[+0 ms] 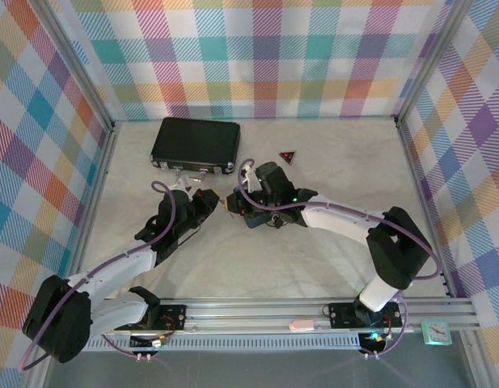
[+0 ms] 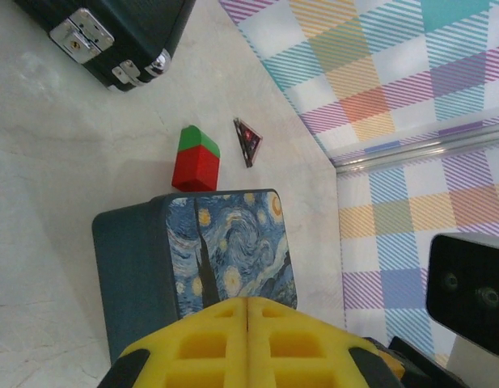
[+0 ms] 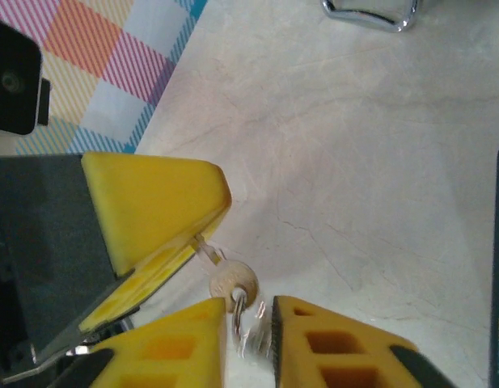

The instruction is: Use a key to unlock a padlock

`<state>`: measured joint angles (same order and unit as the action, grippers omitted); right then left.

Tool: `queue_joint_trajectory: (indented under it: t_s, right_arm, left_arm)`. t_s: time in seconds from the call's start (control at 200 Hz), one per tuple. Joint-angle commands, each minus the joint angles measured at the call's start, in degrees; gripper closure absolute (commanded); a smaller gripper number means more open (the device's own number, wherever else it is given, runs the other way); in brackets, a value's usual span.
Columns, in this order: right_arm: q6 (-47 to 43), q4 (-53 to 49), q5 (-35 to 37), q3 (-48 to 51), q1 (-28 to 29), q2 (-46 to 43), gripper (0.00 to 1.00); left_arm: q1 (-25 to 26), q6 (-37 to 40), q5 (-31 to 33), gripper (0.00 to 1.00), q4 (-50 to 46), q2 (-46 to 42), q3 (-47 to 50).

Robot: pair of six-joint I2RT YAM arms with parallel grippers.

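Hovering above your pale marbled tabletop (image 3: 378, 162), plaid walls (image 1: 265, 56) all round, your left pincer (image 2: 247, 301) clamps the key (image 3: 233, 283) by its shaft; your right pincer (image 3: 249, 323) flanks its wire loop (image 3: 239, 305), grip impossible to tell.

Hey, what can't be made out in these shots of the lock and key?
Padlock: right wrist view, none to be made out near the yellow fingers of the left gripper.
Key blade: same view, tip passes behind those fingers.
Hold of the right gripper on the key ring: blurred, cut off by the bottom edge.
Top external view: key too small where the grippers meet.
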<state>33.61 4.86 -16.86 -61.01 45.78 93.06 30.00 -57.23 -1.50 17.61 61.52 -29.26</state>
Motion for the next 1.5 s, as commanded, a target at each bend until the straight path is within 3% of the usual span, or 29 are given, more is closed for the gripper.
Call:
queue_joint_trajectory:
  t_s: [0.0, 0.095, 0.29, 0.44, 0.86, 1.495]
  right_arm:
    - [-0.76, 5.64, -2.17, 2.38, -2.30, -4.41, 0.61]
    - [-1.70, 8.28, -7.22, 3.17, -4.77, -5.65, 0.50]
    - [-0.48, 19.43, -17.76, 5.50, -7.46, -6.13, 0.50]
    - [-0.34, 24.00, -19.82, 6.35, -7.47, -6.71, 0.51]
    - [8.21, 38.64, -26.16, 8.19, -7.48, -2.81, 0.62]
    - [13.48, 43.79, -27.62, 7.48, -6.93, 1.50, 0.70]
  left_arm:
    - [0.32, 4.39, 2.29, 1.00, -1.61, -1.96, -2.41]
    - [0.32, 8.78, 1.39, 1.00, -0.29, -2.66, -3.00]
    - [0.31, 17.45, -6.52, 1.00, 9.07, -3.48, -2.97]
    - [0.30, 20.48, -9.81, 1.00, 14.35, -4.64, -1.91]
    - [0.32, 18.57, -10.24, 1.00, 21.07, -4.07, -0.10]
    - [0.32, 16.62, -8.61, 1.00, 23.42, -4.73, 1.57]
